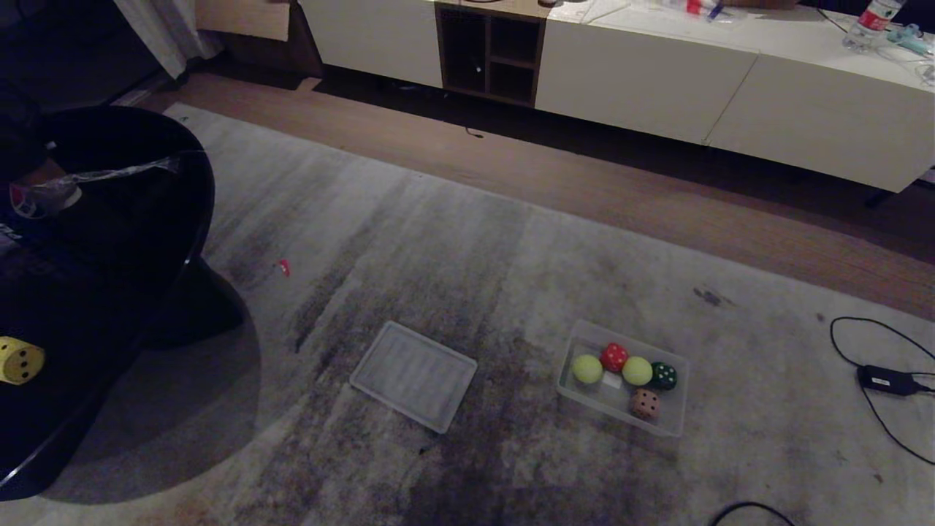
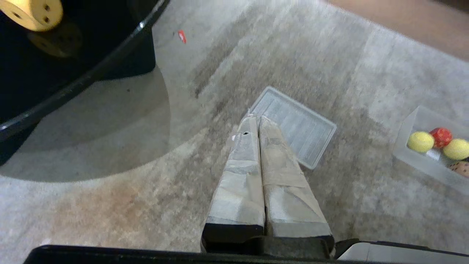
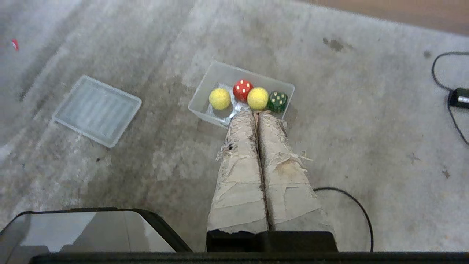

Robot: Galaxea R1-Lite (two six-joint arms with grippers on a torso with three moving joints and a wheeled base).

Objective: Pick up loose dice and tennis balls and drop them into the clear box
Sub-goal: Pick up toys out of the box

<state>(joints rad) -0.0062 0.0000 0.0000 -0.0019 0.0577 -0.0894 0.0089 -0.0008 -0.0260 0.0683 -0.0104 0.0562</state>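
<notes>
On the grey rug stands the clear box (image 1: 571,359) (image 3: 205,93) (image 2: 406,128). It holds two tennis balls (image 1: 587,368) (image 1: 637,370) and three dice: red (image 1: 614,356), dark green (image 1: 664,375) and peach (image 1: 645,403). A yellow die (image 1: 20,360) (image 2: 33,13) lies on the black round table at the left. Neither arm shows in the head view. My left gripper (image 2: 254,118) hangs shut and empty high above the rug. High over the box's near edge, my right gripper (image 3: 255,113) is shut and empty too.
A ribbed translucent lid (image 1: 413,375) lies flat on the rug left of the box. The black table (image 1: 109,241) fills the left side. A black cable and adapter (image 1: 887,380) trail at the right. A white cabinet (image 1: 657,66) stands beyond the wooden floor. A small red scrap (image 1: 284,267) lies on the rug.
</notes>
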